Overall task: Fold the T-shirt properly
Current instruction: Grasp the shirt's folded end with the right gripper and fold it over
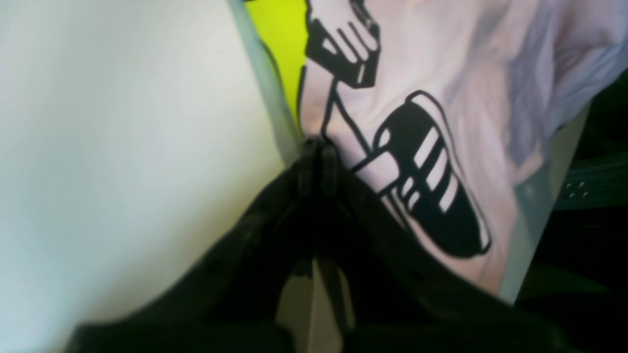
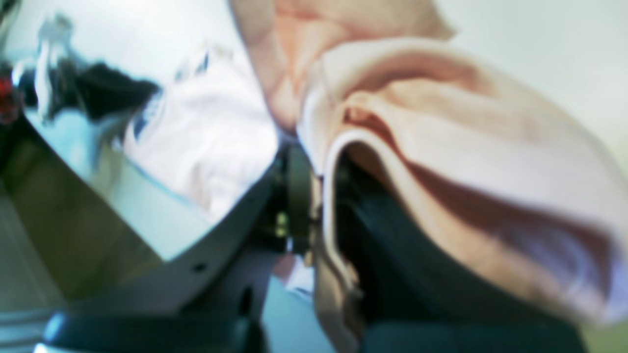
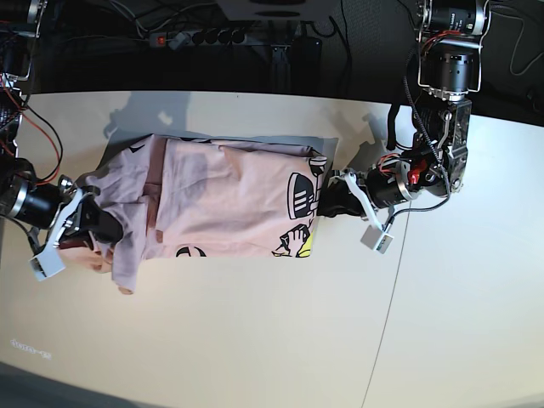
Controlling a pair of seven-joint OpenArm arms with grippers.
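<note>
The pale pink T-shirt (image 3: pixel 221 200) hangs stretched between both grippers over the white table (image 3: pixel 255 331), folded lengthwise. A black cartoon print and a yellow patch (image 3: pixel 308 240) show at its right end. In the base view my left gripper (image 3: pixel 327 201) is at the shirt's right edge, shut on the fabric. In the left wrist view its closed fingertips (image 1: pixel 316 152) pinch the shirt (image 1: pixel 441 73) beside the black print (image 1: pixel 431 176). My right gripper (image 3: pixel 95 223) is shut on the bunched left end. The right wrist view shows a pink hem (image 2: pixel 333 162) caught between the right gripper's (image 2: pixel 319 196) closed fingers.
The table's back edge (image 3: pixel 255 92) borders a dark area with a power strip (image 3: pixel 200 37) and cables. A seam (image 3: pixel 387 289) runs across the table on the right. The left arm's motor housing (image 3: pixel 446 76) stands over the back right corner.
</note>
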